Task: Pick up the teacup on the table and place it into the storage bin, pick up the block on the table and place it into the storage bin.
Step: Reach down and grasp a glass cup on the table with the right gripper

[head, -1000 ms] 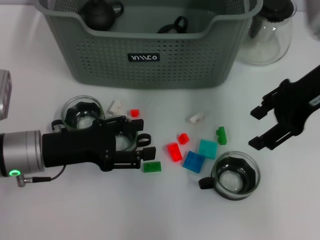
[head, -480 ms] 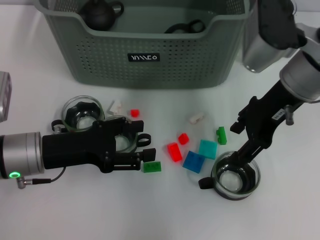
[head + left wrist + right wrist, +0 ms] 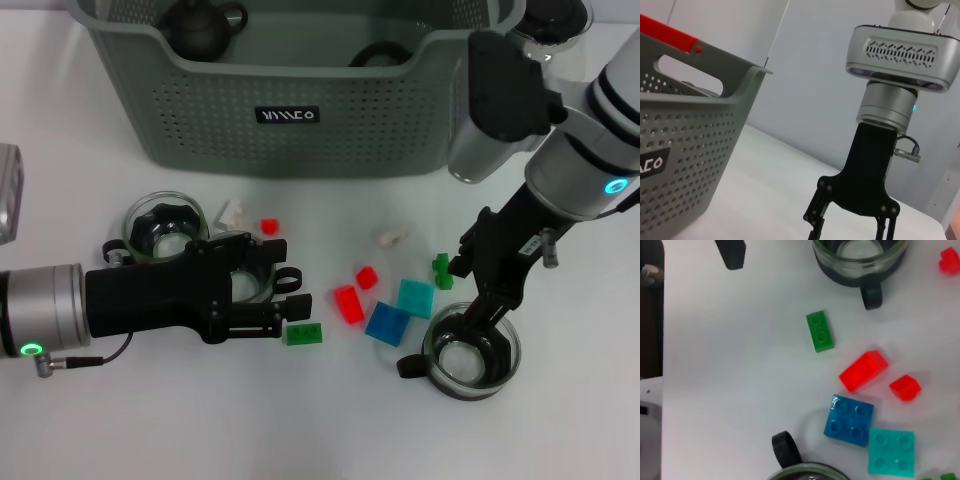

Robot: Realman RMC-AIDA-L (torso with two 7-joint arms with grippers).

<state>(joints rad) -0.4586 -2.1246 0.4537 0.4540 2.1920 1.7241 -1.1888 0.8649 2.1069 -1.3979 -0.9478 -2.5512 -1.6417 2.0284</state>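
Note:
The grey-green storage bin [image 3: 290,95] stands at the back, with a dark teapot [image 3: 200,25] inside. Three glass teacups are on the table. One teacup [image 3: 243,283] stands on the table beneath my open left gripper [image 3: 284,276]; it shows again in the right wrist view [image 3: 860,260]. A second teacup [image 3: 160,225] is just behind it. Over the third teacup [image 3: 470,352] hangs my open right gripper [image 3: 476,296]. Between the cups lie blocks: green [image 3: 303,333], red [image 3: 348,303], blue [image 3: 387,323], teal [image 3: 416,297].
Smaller pieces lie nearer the bin: a white block [image 3: 390,236], a red block [image 3: 269,226] and another white one [image 3: 231,212]. A glass pitcher [image 3: 560,15] at the back right is mostly hidden behind my right arm. The left wrist view shows the bin's wall [image 3: 685,150].
My right arm has swung in from the right edge and come down over the right-hand teacup, turning its gripper downward. The left arm and its cup have not moved.

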